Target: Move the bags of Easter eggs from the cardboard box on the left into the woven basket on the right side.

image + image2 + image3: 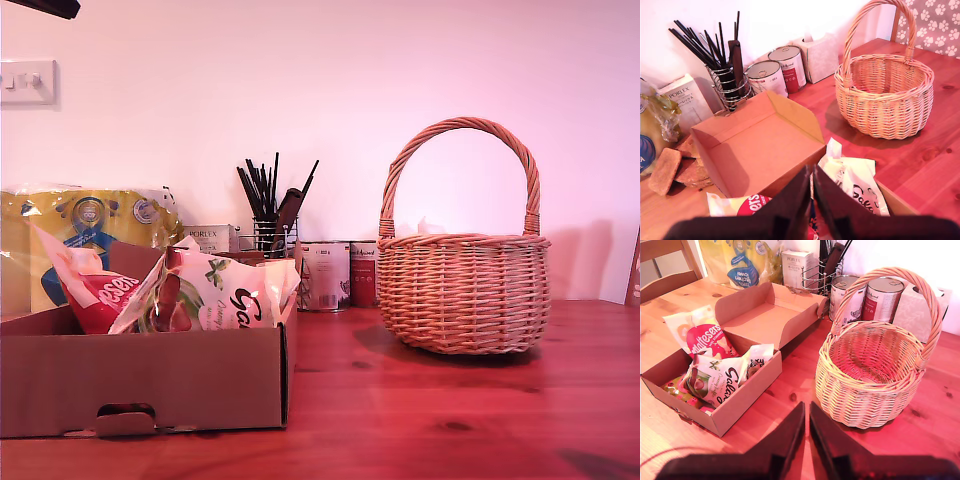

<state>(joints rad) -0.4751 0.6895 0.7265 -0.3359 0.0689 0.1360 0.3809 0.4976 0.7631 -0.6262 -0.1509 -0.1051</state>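
The cardboard box [150, 380] stands at the exterior view's left, lid flap open [765, 315]. A red-and-white bag [95, 290] and a white bag with green leaves [215, 295] stick up out of it. A third colourful bag [676, 387] lies partly under the white bag [720, 380]. The woven basket [462, 290] sits at the exterior view's right and holds nothing [870, 355]. My first gripper [810, 172] hangs shut above the bags, between the red-and-white bag [737, 205] and the white bag [855, 182]. My second gripper [806, 407] is shut over bare table between box and basket. Just the tip of one gripper shows in the exterior view.
Behind the box are a yellow-and-blue kitchen towel pack [90, 225], a Porlex carton [210, 238], a wire holder of black sticks [270, 210], two tins [325, 275] and a tissue box [822, 55]. Brown slabs [665, 170] lie beside the lid. A chair [665, 270] stands at the table's end.
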